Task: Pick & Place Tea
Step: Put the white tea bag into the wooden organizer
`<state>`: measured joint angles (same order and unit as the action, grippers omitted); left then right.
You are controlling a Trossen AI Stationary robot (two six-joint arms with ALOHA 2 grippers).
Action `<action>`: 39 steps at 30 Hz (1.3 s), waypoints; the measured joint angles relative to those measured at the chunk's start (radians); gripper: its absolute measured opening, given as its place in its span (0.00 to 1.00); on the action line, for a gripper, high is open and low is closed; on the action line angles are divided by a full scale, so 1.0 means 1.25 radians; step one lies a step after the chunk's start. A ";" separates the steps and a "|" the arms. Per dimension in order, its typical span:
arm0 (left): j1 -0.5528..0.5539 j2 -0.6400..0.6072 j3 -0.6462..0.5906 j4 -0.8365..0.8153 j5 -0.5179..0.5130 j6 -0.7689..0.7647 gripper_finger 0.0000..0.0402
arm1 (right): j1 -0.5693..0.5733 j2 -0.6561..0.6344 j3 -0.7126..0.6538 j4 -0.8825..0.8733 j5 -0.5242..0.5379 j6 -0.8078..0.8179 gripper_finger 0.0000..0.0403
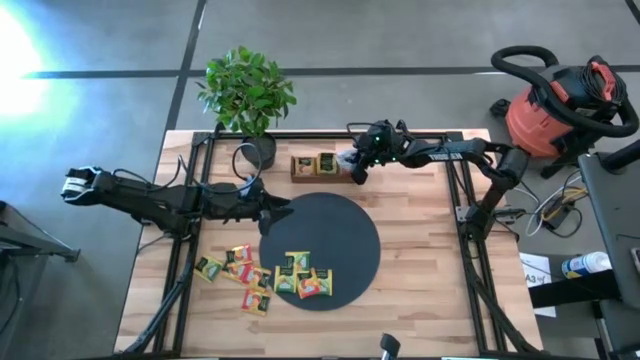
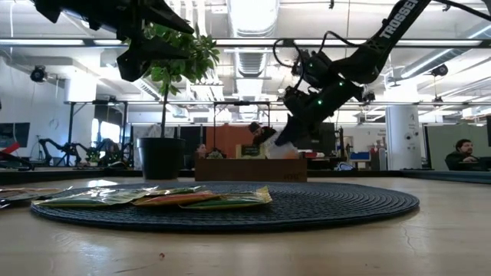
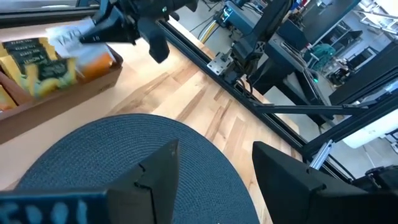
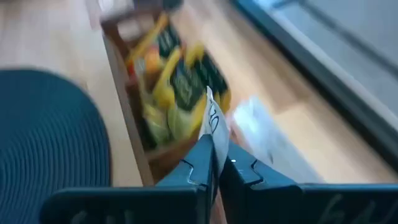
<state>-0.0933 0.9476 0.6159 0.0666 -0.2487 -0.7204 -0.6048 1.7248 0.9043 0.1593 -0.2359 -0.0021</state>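
Pinching flat white paper sachet (image 4: 213, 121)

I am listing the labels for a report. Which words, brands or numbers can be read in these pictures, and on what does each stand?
"TROSSEN": white letters along the right arm, low view.
Yellow sachets in the wooden tray: dark print, too blurred to read.
White sachet clamped in the right gripper: print too blurred to read.
Nothing else is legible.
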 joint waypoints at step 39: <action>0.000 0.000 0.000 -0.039 -0.010 -0.034 0.44 | 0.000 0.054 -0.103 0.245 -0.036 0.097 0.03</action>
<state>-0.0933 0.9482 0.6163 0.0175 -0.2611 -0.7624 -0.6048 1.7927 0.7757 0.4660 -0.2806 0.1196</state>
